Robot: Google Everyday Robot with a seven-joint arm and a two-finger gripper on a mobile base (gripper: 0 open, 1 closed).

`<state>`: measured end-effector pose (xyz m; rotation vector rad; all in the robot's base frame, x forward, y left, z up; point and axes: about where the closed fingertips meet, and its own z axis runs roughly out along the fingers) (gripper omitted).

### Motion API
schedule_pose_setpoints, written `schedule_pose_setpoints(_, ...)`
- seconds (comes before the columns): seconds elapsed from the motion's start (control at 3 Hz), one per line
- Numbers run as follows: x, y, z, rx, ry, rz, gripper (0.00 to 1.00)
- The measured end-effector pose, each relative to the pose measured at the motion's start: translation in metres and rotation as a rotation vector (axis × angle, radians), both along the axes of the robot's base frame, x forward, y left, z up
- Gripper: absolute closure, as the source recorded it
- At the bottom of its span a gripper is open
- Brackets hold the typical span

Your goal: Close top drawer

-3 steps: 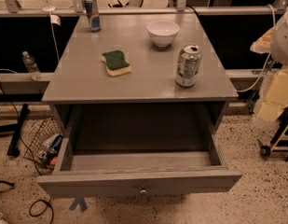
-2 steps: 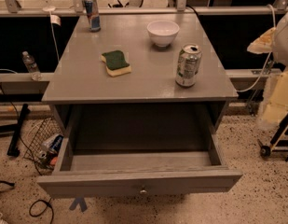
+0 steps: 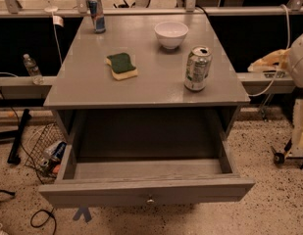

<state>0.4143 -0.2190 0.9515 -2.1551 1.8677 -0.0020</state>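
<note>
The top drawer [image 3: 146, 180] of the grey cabinet is pulled far out toward me. Its inside looks empty. Its plain front panel [image 3: 92, 196] is nearest to me, with one small round metal knob [image 3: 150, 199] at its centre. The gripper [image 3: 274, 59] shows as a pale beige shape at the right edge, level with the cabinet top and well off to the right of it. It is apart from the drawer and touches nothing I can see. The two lower drawer fronts are hidden under the open drawer.
On the cabinet top [image 3: 82, 82] stand a green soda can [image 3: 197, 68], a white bowl [image 3: 171, 34], a green and yellow sponge [image 3: 121, 65] and a blue can [image 3: 96, 14]. A wire basket [image 3: 45, 148] and cables lie on the floor at left. A water bottle [image 3: 31, 68] stands on the left ledge.
</note>
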Motion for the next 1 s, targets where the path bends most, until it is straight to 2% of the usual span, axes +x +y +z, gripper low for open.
schedule_pose_setpoints(0.33,-0.0158,0.0034,-0.0404,-0.032,0.044,0.18,0.0)
schedule_pose_setpoints(0.67,-0.0173,0.0042,-0.0456,-0.043,0.034,0.253,0.0)
schedule_pose_setpoints(1.0,-0.0173,0.0042,-0.0456,-0.043,0.034,0.253,0.0)
